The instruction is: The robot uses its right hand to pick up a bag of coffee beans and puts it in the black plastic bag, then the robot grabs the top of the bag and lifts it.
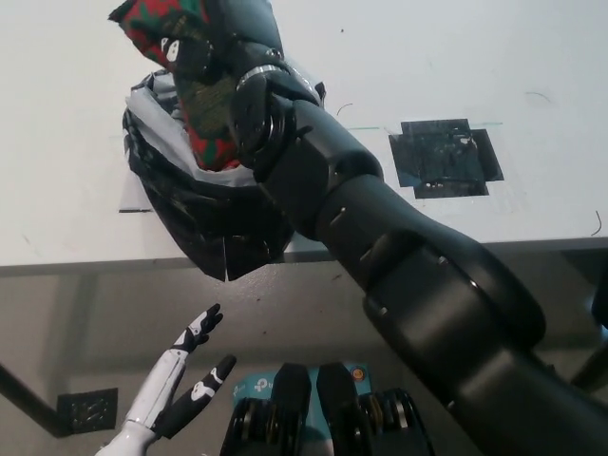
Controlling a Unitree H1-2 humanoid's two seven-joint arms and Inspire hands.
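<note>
One right hand (214,57), closed around coffee bag (176,47), held over black bag (204,223) mouth on table (475,66). Left hand (185,380) open, idle below. Risk: coffee bag catching the near rim, collapsing it.

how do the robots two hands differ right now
The right hand is black and raised over the black plastic bag on the table; the left hand is white and black and hangs low, below the table edge. The right hand grips the coffee bean bag; the left is open, holding nothing.
</note>
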